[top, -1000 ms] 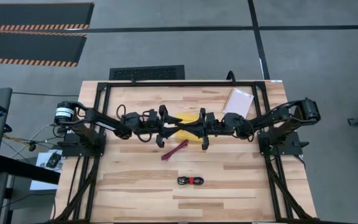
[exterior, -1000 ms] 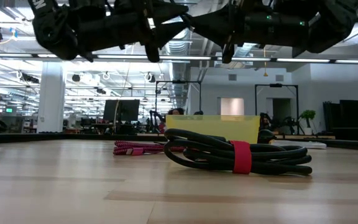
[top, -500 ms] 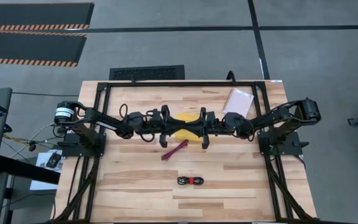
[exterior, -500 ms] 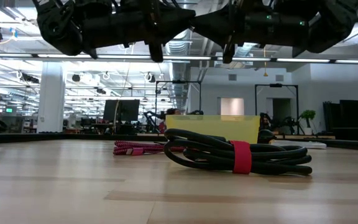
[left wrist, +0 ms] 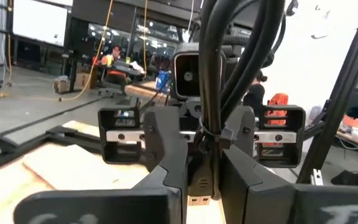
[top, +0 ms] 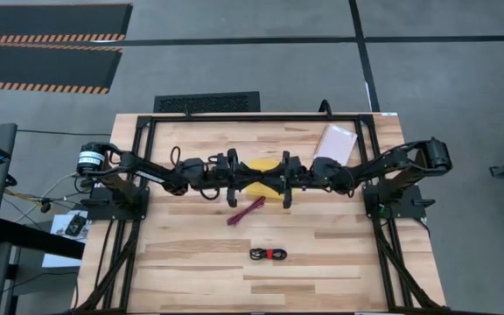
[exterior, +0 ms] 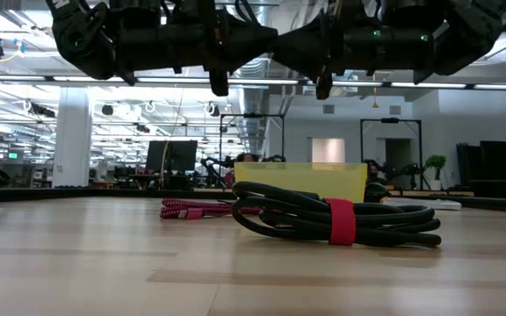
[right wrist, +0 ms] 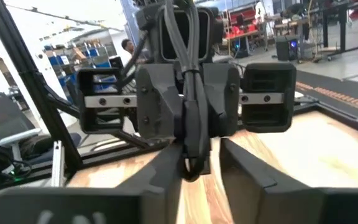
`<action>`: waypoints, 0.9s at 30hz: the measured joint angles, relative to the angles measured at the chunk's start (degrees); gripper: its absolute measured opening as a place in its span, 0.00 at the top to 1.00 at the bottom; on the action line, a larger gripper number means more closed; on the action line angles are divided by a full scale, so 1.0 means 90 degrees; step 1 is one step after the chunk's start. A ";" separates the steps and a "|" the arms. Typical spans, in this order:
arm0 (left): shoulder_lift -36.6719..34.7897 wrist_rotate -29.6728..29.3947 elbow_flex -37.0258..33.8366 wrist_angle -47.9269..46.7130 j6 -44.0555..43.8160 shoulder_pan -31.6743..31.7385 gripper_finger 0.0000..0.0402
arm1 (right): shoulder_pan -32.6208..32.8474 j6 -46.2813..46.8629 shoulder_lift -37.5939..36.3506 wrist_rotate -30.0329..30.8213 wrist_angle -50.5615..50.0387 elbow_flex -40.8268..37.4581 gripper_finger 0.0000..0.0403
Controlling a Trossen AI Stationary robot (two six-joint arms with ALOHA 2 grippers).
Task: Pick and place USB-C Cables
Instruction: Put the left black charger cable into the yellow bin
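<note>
Both arms meet fingertip to fingertip high over the yellow tray (top: 268, 165) at mid-table. My left gripper (left wrist: 199, 194) is shut on nothing. My right gripper (right wrist: 199, 182) faces it with its fingers a little apart and nothing between them. A maroon cable (top: 246, 211) lies flat on the wood just in front of the tray. A black bundle with a red tie (top: 269, 254) lies nearer the front edge. The low view shows the bundle (exterior: 336, 219), the maroon cable (exterior: 196, 209) and the tray (exterior: 301, 180). My left gripper has no cable between its two fingers. The fingers come level from the table's left. They are lifted clear, well above the tray.
A pale flat packet (top: 336, 143) lies at the far right of the table. The black frame rail (top: 261, 116) runs along the far edge. Bare wood (top: 191, 262) spreads across the near half around the bundle.
My left gripper has hardly moved, and its fingers still meet my right gripper's above the tray. The cables on the table have stayed where they were.
</note>
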 joint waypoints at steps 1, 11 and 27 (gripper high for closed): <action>0.0000 0.0004 0.0000 -0.0039 -0.0013 -0.0001 0.92 | -0.0002 -0.0001 0.0000 0.0007 -0.0033 0.0000 0.64; -0.0230 -0.0084 0.0029 -0.0109 0.0012 0.0001 0.92 | 0.0026 0.0145 -0.0482 -0.0015 -0.1549 -0.0008 0.46; -0.1422 -0.0269 0.0556 -0.3422 0.0557 0.0120 0.92 | 0.0152 0.0336 -0.2239 -0.0024 -0.5442 -0.0012 0.52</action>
